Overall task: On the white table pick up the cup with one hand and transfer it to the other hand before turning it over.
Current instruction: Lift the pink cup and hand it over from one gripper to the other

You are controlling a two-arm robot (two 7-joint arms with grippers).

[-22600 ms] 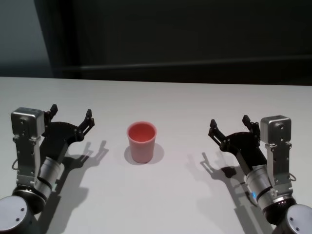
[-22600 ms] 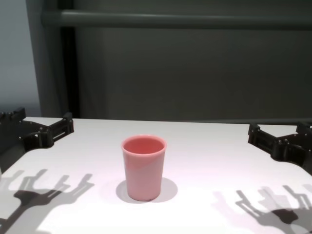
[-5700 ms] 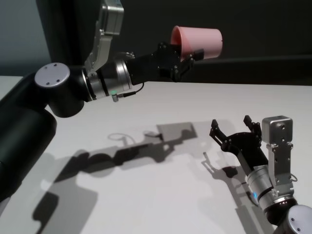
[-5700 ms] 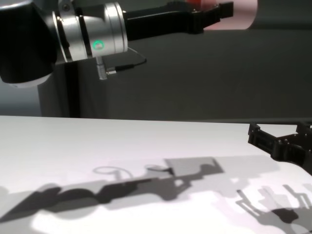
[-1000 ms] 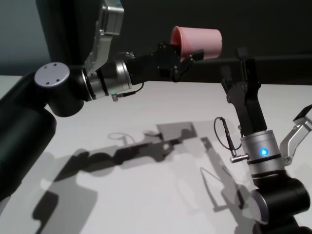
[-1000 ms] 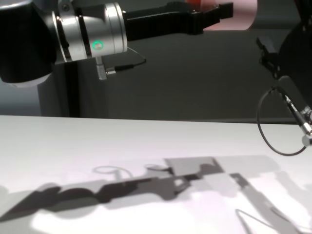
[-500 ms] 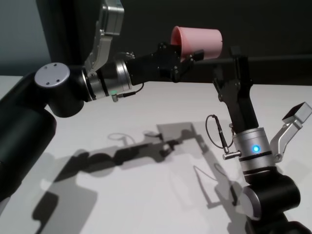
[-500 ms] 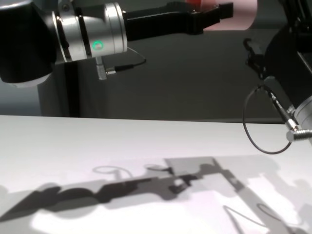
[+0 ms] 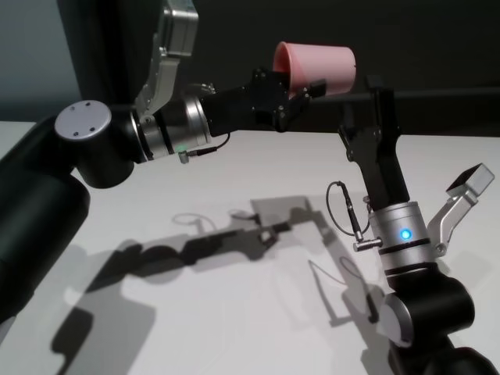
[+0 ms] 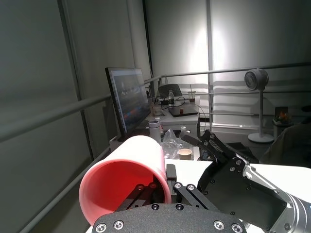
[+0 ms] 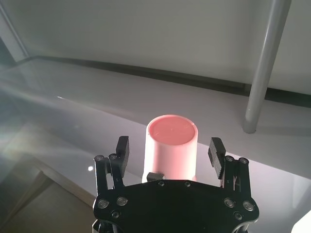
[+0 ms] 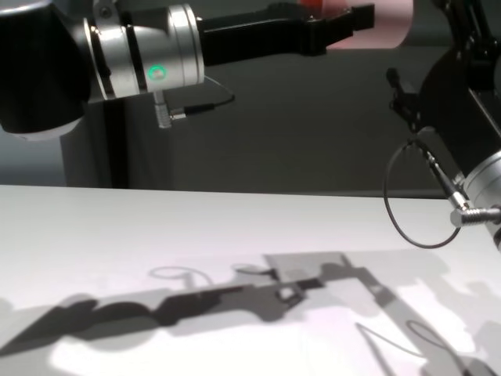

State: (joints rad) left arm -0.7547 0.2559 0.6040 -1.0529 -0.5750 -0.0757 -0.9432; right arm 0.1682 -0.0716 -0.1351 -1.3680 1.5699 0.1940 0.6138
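While my left tool [image 9: 301, 92] pinches the cup [image 9: 320, 68] aloft, my spread right tool [image 11: 171, 150] should probably straddle its base squarely before clamping

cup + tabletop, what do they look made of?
Cup, held in the left gripper: likely plastic, opaque salmon pink, smooth and unmarked, with a soft sheen on its flat base. White table: matte white, perhaps laminate; shadows fall crisp and it shows no glare.

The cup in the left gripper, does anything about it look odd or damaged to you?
Nothing stands out. The cup is intact, held on its side above the white table by the left gripper; the right gripper has open fingers either side of its base.
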